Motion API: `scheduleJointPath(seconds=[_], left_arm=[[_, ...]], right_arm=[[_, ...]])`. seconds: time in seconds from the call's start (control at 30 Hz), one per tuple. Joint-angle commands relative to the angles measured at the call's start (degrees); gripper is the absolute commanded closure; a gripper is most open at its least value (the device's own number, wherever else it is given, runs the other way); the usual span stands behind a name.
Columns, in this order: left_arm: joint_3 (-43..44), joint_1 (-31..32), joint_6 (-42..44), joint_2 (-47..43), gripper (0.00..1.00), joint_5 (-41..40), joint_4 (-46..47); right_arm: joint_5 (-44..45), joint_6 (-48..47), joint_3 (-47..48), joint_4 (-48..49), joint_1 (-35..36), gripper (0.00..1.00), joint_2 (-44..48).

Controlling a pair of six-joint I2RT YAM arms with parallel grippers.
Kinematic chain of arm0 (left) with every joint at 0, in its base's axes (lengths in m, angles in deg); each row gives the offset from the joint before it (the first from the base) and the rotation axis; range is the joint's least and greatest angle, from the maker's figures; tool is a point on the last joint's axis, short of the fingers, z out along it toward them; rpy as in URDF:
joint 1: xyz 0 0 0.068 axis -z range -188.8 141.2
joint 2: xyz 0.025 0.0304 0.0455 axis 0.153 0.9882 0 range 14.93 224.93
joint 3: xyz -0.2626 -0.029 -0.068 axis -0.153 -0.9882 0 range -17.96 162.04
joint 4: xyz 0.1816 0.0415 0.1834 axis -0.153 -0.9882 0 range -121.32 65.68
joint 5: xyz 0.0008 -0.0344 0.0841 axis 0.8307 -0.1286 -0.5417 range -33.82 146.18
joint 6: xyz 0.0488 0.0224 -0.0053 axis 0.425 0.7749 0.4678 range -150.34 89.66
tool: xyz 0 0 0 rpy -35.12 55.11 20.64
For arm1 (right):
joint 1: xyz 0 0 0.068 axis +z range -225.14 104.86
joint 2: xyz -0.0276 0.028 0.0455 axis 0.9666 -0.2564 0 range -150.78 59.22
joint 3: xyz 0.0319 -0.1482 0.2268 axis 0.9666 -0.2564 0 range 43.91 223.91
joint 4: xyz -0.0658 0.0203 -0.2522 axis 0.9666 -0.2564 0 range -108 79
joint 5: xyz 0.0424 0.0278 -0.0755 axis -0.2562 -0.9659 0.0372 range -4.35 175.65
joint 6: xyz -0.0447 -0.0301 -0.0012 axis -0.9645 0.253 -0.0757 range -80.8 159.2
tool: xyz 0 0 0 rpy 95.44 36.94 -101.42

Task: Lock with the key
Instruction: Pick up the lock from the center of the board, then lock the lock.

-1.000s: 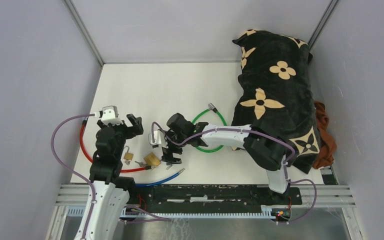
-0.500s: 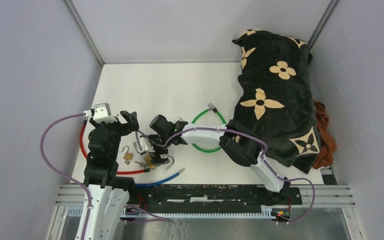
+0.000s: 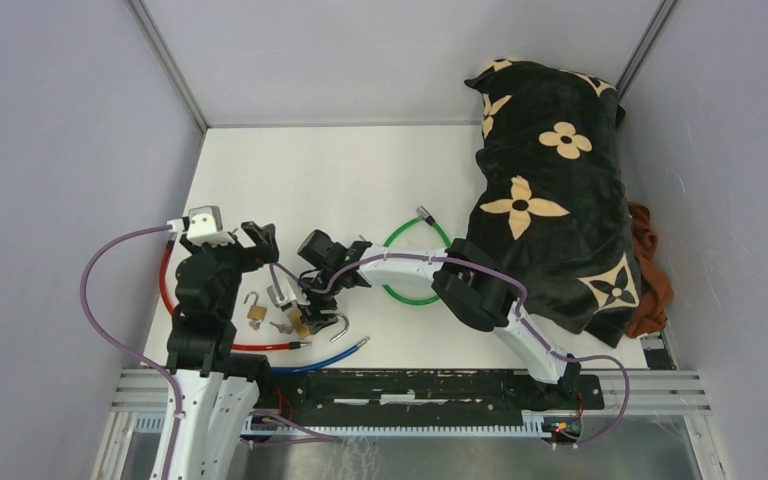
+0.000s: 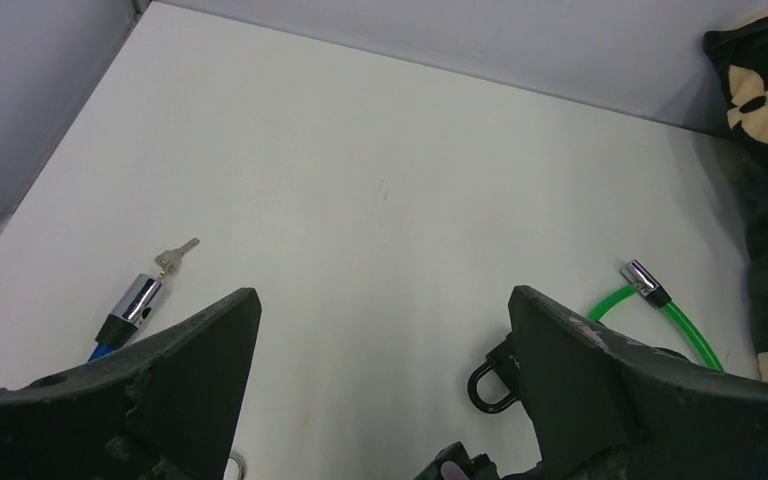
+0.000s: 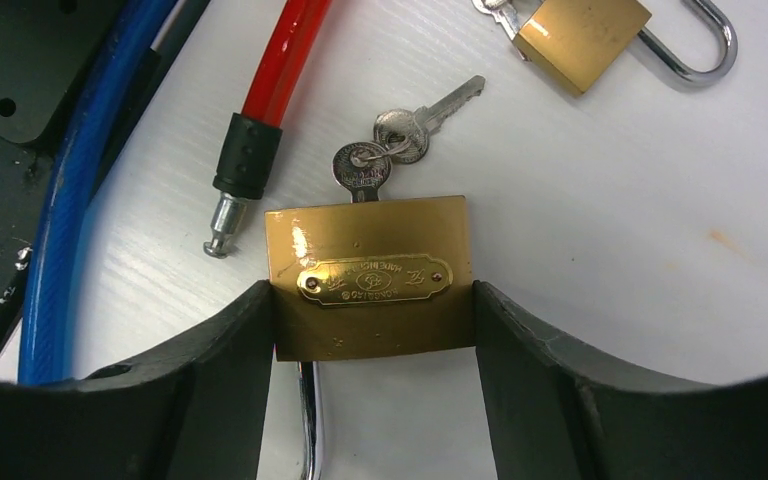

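The brass padlock is lying on the white table near the front edge, between the two arms. Overhead the arm is covering most of it. The right wrist camera is showing the right gripper pinching its body by both sides, with a key sitting in the keyhole. The right arm is stretching far leftward, wrist tipped down. The left gripper is hovering spread wide, holding nothing.

overhead and close right-wrist views share the padlock.
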Motion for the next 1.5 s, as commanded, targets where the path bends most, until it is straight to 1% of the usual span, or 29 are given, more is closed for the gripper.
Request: scheduleJointPath(seconds=[0.0, 0.03, 0.07, 0.1, 0.17, 0.23, 0.3, 0.33, 0.37, 0.43, 0.5, 0.57, 0.67, 0.73, 0.8, 0.83, 0.9, 0.97, 1.0, 1.07, 1.1, 1.17, 1.23, 1.37, 1.47], left_arm=[[2.7, -0.5, 2.8, 0.1, 0.02, 0.6, 1.0], [2.9, -0.5, 3.4, 0.2, 0.02, 0.7, 1.1], [3.1, -0.4, 4.1, 0.2, 0.02, 1.4, 1.2], [3.5, -0.4, 4.8, 0.3, 0.02, 3.0, 1.2], [3.9, -0.5, 6.0, 0.5, 0.02, 8.5, 1.2], [4.0, -0.4, 7.8, 1.3, 0.02, 15.9, 0.7], [4.1, -0.2, 10.9, 2.7, 0.04, 24.2, -0.9], [4.4, 0.0, 13.3, 3.6, 0.06, 26.4, -2.2], [4.8, 0.2, 17.0, 4.4, 0.08, 28.3, -3.6], [6.4, 0.8, 25.9, 6.3, 0.14, 32.5, -7.2], [8.5, 1.6, 37.9, 8.4, 0.21, 37.5, -14.4], [10.4, 2.3, 49.5, 11.0, 0.28, 40.6, -21.3], [13.0, 3.9, 63.6, 17.4, 0.31, 43.2, -30.9], [14.2, 6.1, 69.5, 21.1, 0.32, 44.9, -34.5], [14.1, 8.8, 75.5, 22.8, 0.31, 47.6, -36.9], [13.5, 9.9, 80.8, 23.0, 0.3, 49.0, -38.3], [11.0, 11.6, 88.3, 22.5, 0.24, 52.7, -40.1], [7.0, 13.0, 94.9, 21.4, 0.16, 54.9, -39.9], [5.1, 13.8, 96.0, 20.9, 0.13, 55.5, -38.4], [1.5, 16.0, 94.7, 21.0, 0.09, 56.1, -32.6], [0.0, 17.1, 93.0, 21.4, 0.07, 55.7, -27.3], [-2.4, 19.1, 88.8, 22.4, 0.07, 53.8, -18.4], [-3.7, 19.7, 87.5, 23.9, 0.07, 52.5, -12.5], [-3.9, 19.8, 90.7, 27.9, 0.15, 51.6, -10.2], [-4.0, 19.9, 90.8, 30.0, 0.27, 51.7, -9.0]], right_arm=[[2.8, 0.4, -5.8, 1.6, 0.2, 0.53, 3.1], [2.4, 1.1, -6.5, 2.0, 0.0, 0.59, 4.2], [2.2, 2.5, -7.0, 2.3, -0.2, 0.7, 4.9], [2.0, 3.7, -7.6, 2.7, -0.4, 0.78, 5.8], [0.6, 6.6, -9.2, 4.1, -1.1, 0.8, 7.6], [-2.0, 10.8, -11.9, 6.7, -2.0, 0.84, 9.5], [-3.9, 15.3, -14.2, 9.1, -3.0, 0.91, 11.4], [-4.3, 17.4, -15.4, 9.9, -3.7, 0.98, 12.6], [-4.3, 19.1, -16.3, 10.5, -4.2, 1.0, 13.6], [-4.4, 23.0, -19.3, 11.8, -5.4, 1.0, 16.0], [-4.2, 28.4, -23.5, 15.0, -6.7, 1.0, 18.5], [-5.7, 35.7, -29.1, 22.0, -8.3, 1.0, 21.1], [-8.5, 45.7, -35.5, 31.8, -10.8, 1.0, 23.9], [-8.8, 49.8, -38.0, 35.8, -12.1, 1.0, 25.7], [-8.8, 52.1, -39.2, 37.8, -12.9, 1.0, 27.0], [-8.8, 52.9, -39.5, 38.0, -13.3, 1.0, 27.5], [-9.3, 54.4, -40.6, 39.2, -14.0, 1.0, 28.3], [-10.4, 55.8, -42.5, 42.1, -14.7, 1.0, 29.7], [-11.0, 56.3, -43.1, 42.8, -15.0, 1.0, 30.1], [-12.8, 56.8, -43.8, 44.4, -15.2, 1.0, 30.8], [-13.6, 56.7, -44.0, 44.8, -15.2, 1.0, 31.1], [-15.1, 56.5, -44.4, 45.3, -15.2, 1.0, 31.8], [-15.7, 55.7, -44.6, 44.8, -15.2, 1.0, 32.6], [-16.9, 56.4, -44.9, 45.8, -15.2, 1.0, 33.3], [-17.2, 56.9, -44.7, 46.6, -15.2, 1.0, 33.7]])
